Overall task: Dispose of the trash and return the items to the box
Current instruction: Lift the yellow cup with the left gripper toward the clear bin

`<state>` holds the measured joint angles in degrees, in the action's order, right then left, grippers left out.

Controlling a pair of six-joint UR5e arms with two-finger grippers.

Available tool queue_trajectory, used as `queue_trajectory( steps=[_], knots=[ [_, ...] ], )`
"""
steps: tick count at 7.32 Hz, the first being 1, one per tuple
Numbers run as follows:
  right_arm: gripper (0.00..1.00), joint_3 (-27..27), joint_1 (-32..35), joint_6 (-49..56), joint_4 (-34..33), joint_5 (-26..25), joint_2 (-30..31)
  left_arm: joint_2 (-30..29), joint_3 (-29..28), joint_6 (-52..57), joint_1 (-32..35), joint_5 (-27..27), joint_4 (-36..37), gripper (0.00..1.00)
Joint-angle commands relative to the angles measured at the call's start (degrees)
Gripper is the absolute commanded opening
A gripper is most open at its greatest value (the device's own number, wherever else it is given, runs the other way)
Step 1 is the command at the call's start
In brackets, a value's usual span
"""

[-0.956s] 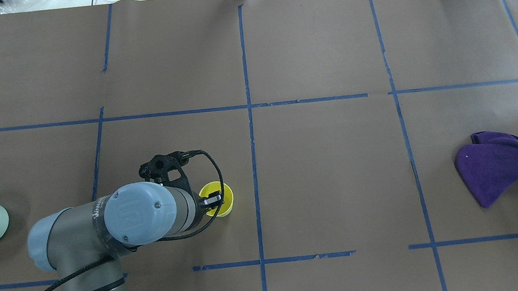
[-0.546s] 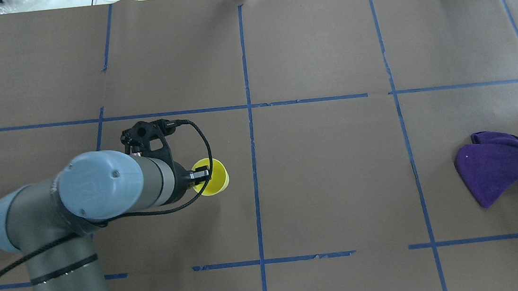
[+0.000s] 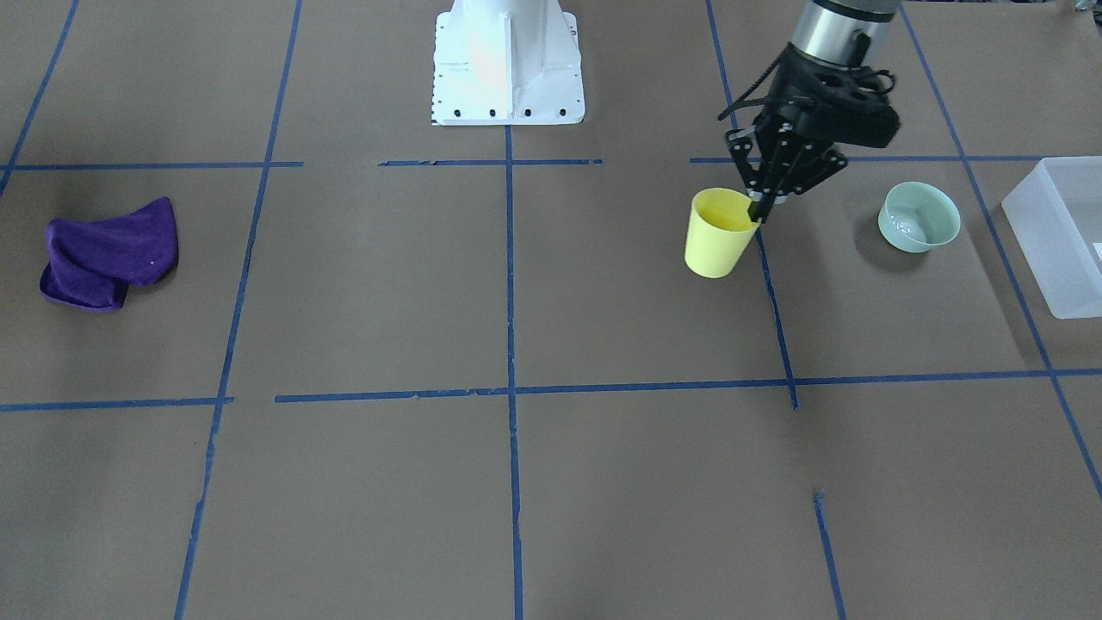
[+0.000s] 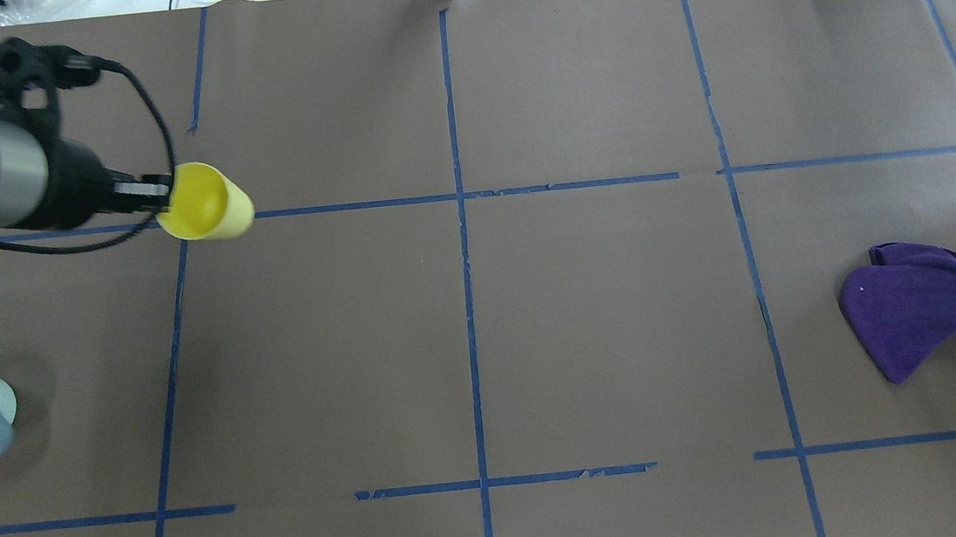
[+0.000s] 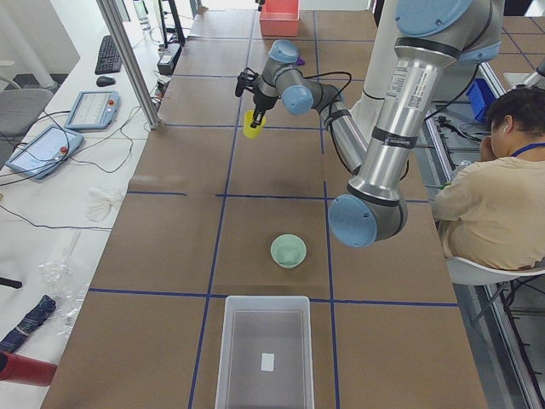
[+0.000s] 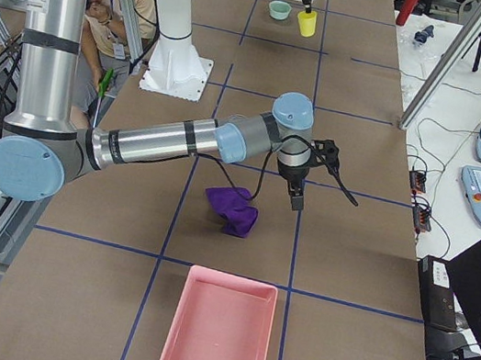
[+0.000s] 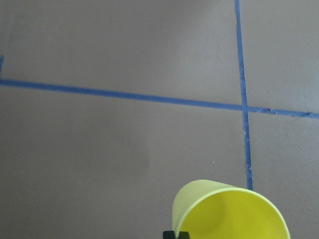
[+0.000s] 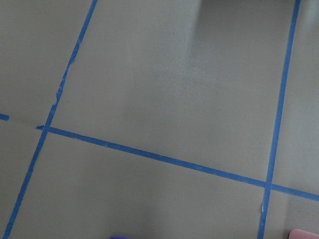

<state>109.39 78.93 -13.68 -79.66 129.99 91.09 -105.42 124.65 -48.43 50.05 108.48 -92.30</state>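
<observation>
1. Front-facing: found the left gripper (image 3: 757,209) pinched shut on the rim of the yellow cup (image 3: 719,237), right of centre. Noted a green bowl (image 3: 919,217) further right, the box (image 3: 1055,232) at the right edge and a purple cloth (image 3: 108,254) far left.
2. Overhead: spotted the yellow cup upper left, tilted.
3. Exterior right: saw the right gripper (image 6: 296,199) mid-frame near the purple cloth; could not tell how its jaws stood.
4. Left wrist: caught the yellow cup at the bottom edge.

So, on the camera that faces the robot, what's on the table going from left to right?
purple cloth → white stand base → yellow cup → pale green bowl → frosted white box
</observation>
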Motion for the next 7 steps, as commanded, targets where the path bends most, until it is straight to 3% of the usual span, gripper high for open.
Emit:
queue_trajectory(
  steps=[1, 3, 5, 7],
  knots=[
    [1.0, 0.0, 0.0, 0.0, 0.0, 0.0, 0.0, 9.0, 0.1, 26.6, 13.9, 6.7, -0.6, 0.0],
    [1.0, 0.1, 0.0, 0.0, 0.0, 0.0, 0.1, 15.1, -4.4, 50.8, 26.1, 10.2, -0.8, 0.0],
    [1.0, 0.1, 0.0, 0.1, 0.0, 0.0, 0.1, 17.7, -14.2, 77.7, 39.2, 14.9, -0.8, 0.0],
    [1.0, 0.4, 0.0, 0.1, 0.1, 0.0, 0.2, 22.2, -19.7, 91.3, 46.1, 15.1, -3.6, 0.0]
  ],
)
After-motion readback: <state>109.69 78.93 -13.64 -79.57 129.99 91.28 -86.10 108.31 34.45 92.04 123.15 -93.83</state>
